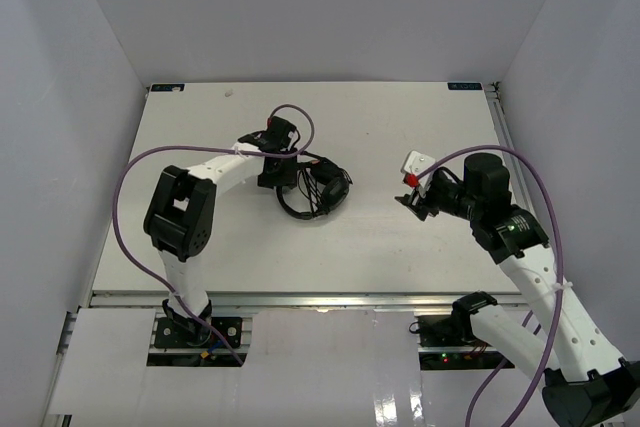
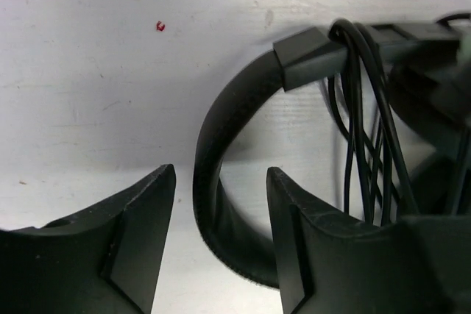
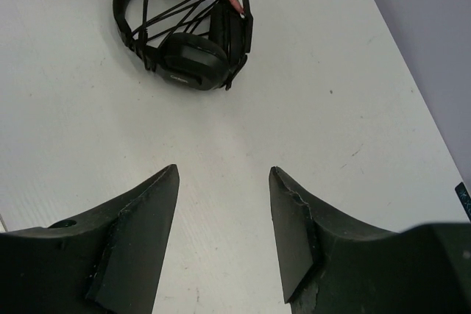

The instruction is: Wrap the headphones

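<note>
The black headphones [image 1: 318, 189] lie on the white table [image 1: 400, 257] near its middle, with the thin black cable [image 3: 176, 9] wound in several turns across the headband and ear cups. My left gripper [image 1: 283, 184] is open at the headphones' left side. In the left wrist view the headband [image 2: 221, 123] passes between my open fingers [image 2: 294, 218] and the cable loops [image 2: 360, 130] hang to the right. My right gripper [image 1: 413, 204] is open and empty, right of the headphones and apart from them; in the right wrist view the headphones [image 3: 188, 20] lie ahead of it.
Purple robot cables [image 1: 130, 187] loop over both arms. A white block with a red part [image 1: 415, 167] sits on the right wrist. Grey walls enclose the table on three sides. A small red speck [image 2: 159, 26] lies on the table.
</note>
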You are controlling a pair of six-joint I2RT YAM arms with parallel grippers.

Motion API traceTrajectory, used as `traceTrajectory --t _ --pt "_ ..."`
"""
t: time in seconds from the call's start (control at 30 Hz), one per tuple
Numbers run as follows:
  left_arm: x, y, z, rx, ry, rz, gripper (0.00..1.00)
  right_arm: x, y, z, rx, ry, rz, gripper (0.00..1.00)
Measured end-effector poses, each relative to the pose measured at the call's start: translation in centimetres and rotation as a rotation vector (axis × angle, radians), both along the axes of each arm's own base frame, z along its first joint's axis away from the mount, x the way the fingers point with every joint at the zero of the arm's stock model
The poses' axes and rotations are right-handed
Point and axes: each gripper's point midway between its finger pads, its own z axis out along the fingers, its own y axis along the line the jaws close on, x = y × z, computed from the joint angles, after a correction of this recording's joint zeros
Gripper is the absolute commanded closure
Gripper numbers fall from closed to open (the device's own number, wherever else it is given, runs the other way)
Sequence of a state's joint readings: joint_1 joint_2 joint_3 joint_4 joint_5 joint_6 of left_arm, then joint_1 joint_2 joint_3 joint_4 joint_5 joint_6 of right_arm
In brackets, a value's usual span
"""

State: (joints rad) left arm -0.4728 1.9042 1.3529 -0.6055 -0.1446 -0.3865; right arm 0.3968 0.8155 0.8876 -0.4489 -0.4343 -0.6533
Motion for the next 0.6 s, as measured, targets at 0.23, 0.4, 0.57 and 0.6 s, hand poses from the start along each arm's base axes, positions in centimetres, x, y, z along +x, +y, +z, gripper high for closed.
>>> traceTrajectory --t 0.23,0.4,0.57,0.6 --pt "-0.4 0.1 3.5 -0.025 -0.050 -0.024 0.22 -0.8 -1.0 -0.1 -0.001 -0.005 -0.022 0.31" --pt "-1.1 1.7 7.2 0.017 -0.113 -0.035 0.20 -1.1 -2.1 -0.1 -0.004 0.001 -0.062 0.14" --pt "-2.4 4.6 7.9 0.111 -0.125 -0.017 0.16 -1.0 -3.2 -0.7 -0.002 0.042 -0.119 0.04" --pt "-3.0 5.1 7.8 0.124 -0.120 -0.015 0.12 -1.1 -3.4 -0.8 0.004 0.054 -0.136 0.04"
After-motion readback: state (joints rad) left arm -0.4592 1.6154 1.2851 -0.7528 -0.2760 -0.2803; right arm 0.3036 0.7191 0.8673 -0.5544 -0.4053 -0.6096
